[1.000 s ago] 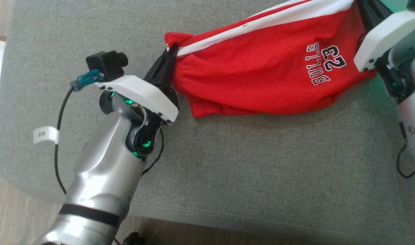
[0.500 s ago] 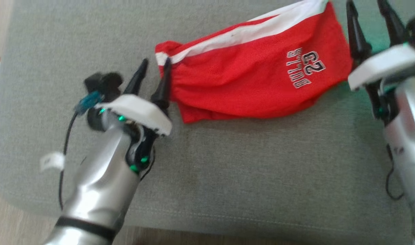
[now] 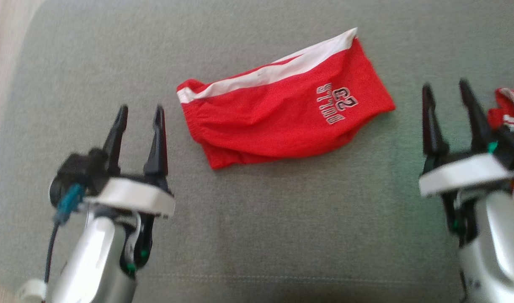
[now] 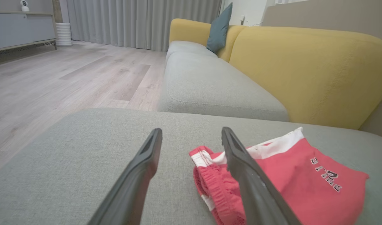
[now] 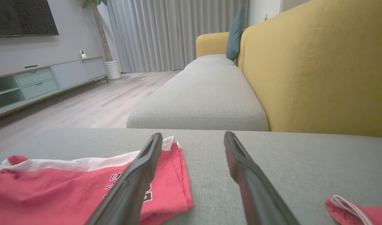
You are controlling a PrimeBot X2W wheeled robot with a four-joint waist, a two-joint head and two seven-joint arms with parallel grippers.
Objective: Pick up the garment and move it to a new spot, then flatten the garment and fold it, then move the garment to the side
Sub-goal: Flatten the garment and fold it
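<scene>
The garment point(image 3: 282, 113) is a pair of red shorts with a white side stripe and black lettering. It lies folded on the grey cushion point(image 3: 282, 219), slightly rumpled at its left waistband end. My left gripper point(image 3: 141, 111) is open, down and to the left of the shorts, apart from them. My right gripper point(image 3: 446, 88) is open too, just right of the shorts' far end, touching nothing. The left wrist view has the waistband point(image 4: 209, 175) behind the right finger. In the right wrist view the shorts point(image 5: 68, 184) lie at lower left.
Another red and white piece of clothing point(image 3: 511, 111) lies at the cushion's right edge, also seen in the right wrist view point(image 5: 350, 207). A yellow sofa back point(image 4: 309, 68) and a second grey seat point(image 4: 206, 87) stand beyond. Wooden floor point(image 4: 68, 78) lies to the left.
Both grippers let go of the shorts' ends, opened and pulled back toward me. The shorts now lie free on the cushion. The head camera also shifted, so the whole picture moved.
</scene>
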